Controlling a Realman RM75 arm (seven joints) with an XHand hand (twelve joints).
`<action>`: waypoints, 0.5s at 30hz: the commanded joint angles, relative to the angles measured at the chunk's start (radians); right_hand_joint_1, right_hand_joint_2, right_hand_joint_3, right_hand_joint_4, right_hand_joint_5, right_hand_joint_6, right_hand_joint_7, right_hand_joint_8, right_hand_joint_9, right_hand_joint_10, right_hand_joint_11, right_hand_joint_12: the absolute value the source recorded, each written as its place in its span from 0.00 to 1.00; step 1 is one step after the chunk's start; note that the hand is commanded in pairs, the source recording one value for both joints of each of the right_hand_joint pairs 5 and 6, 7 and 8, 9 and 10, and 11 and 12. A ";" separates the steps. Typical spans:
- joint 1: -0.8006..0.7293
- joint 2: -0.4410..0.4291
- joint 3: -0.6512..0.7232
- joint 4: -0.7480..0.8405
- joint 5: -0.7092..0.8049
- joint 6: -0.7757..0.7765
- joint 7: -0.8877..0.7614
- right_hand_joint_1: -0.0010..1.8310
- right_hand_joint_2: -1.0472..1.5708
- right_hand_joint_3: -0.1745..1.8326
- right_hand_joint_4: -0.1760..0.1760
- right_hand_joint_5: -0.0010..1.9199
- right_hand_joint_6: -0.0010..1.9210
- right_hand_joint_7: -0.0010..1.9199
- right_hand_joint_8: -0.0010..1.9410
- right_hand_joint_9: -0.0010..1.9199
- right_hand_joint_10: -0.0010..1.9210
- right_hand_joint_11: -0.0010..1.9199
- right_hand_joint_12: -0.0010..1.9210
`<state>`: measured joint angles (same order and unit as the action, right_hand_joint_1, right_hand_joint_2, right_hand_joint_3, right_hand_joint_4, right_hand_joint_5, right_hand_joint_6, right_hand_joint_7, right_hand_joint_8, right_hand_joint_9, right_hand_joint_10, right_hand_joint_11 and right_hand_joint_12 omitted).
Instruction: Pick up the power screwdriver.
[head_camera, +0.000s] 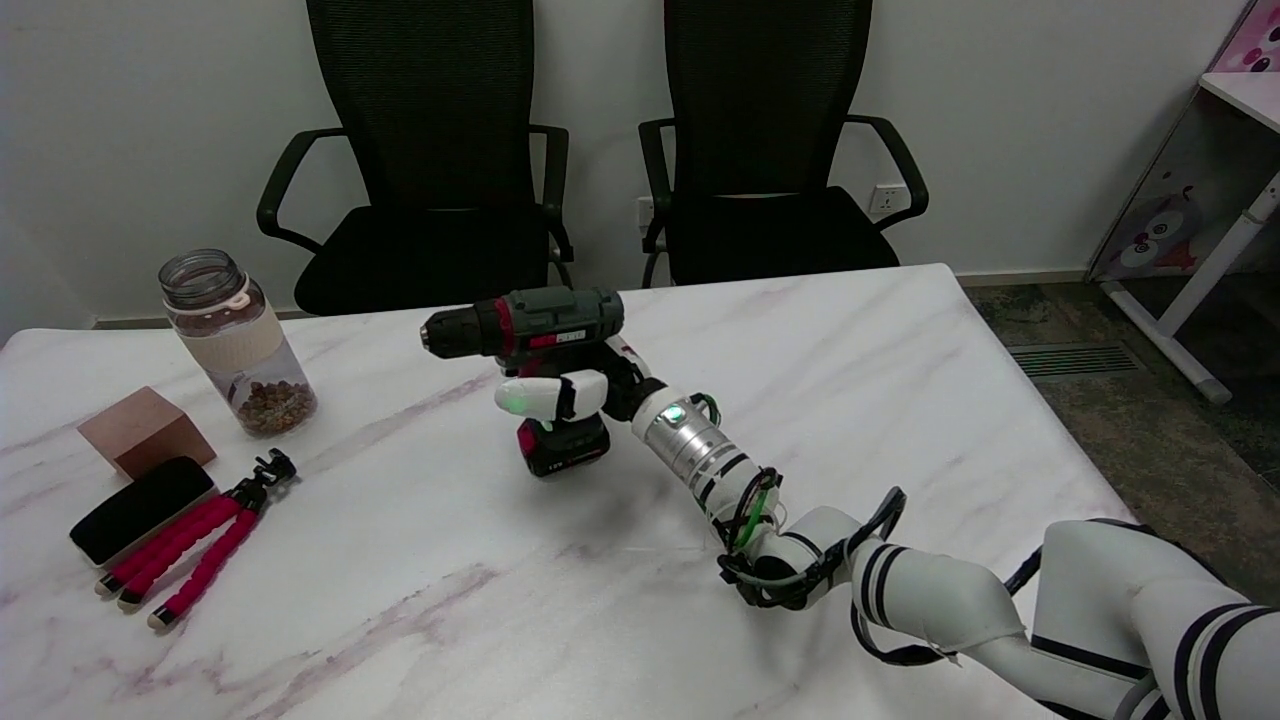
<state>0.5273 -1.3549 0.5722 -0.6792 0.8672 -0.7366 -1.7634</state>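
My right hand (565, 395) wraps handle of dark grey-and-red power screwdriver (535, 330), frame centre, upright over white marble table (850, 350). Battery base looks barely clear. I'd keep grip firm, lift straight, avoid tilting chuck.

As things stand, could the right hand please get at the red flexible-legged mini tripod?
Probably not at once: the right hand grips the grey-and-red power screwdriver. Bare marble table otherwise leaves the way to the tripod free.
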 joint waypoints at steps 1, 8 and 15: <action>0.036 0.005 0.001 0.000 -0.031 0.014 -0.004 0.57 0.47 0.55 1.00 0.88 0.88 0.88 0.87 1.00 1.00 0.90 0.90; 0.071 0.047 -0.002 -0.045 -0.033 0.036 -0.005 0.57 0.60 0.63 1.00 1.00 1.00 1.00 0.99 1.00 1.00 0.94 0.94; 0.108 0.126 0.003 -0.143 -0.043 0.105 -0.008 0.57 0.68 0.58 1.00 1.00 1.00 1.00 0.99 1.00 1.00 0.99 0.99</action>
<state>0.5695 -1.3275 0.5715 -0.7053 0.8420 -0.7130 -1.7673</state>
